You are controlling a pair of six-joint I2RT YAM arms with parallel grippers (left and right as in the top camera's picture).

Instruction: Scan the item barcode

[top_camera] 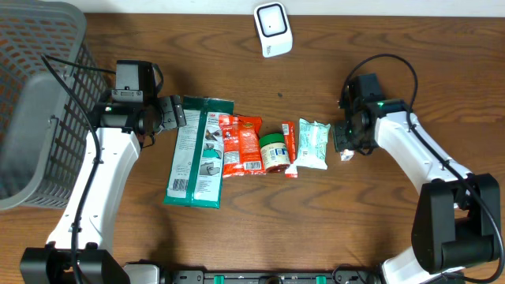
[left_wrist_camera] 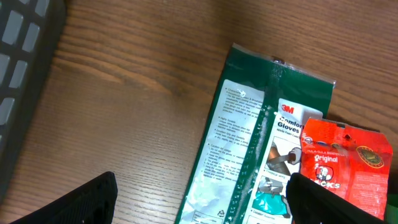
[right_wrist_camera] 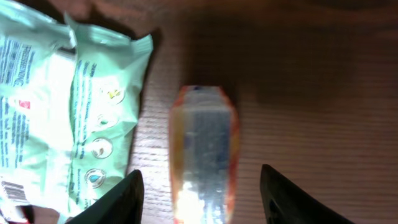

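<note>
Where the orange-edged packet [right_wrist_camera: 202, 155] lay lengthwise between the half-parted right fingers [right_wrist_camera: 292, 196], untouched, the left fingers [left_wrist_camera: 87, 202] hung wide, farther off.

Overhead, light is bright and even, shadows soft. Around the right claw [right_wrist_camera: 205, 199] the surface [right_wrist_camera: 311, 93] is dim, and the packet [right_wrist_camera: 204, 143] between its jaws is blurred with white glare. Ahead of the left claw [left_wrist_camera: 205, 202], the green package [left_wrist_camera: 242, 143] glints mildly.

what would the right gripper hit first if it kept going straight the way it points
The right gripper would most likely meet the small orange-edged packet centred between its open jaws, beside the mint green pouch; depth is unclear.
</note>
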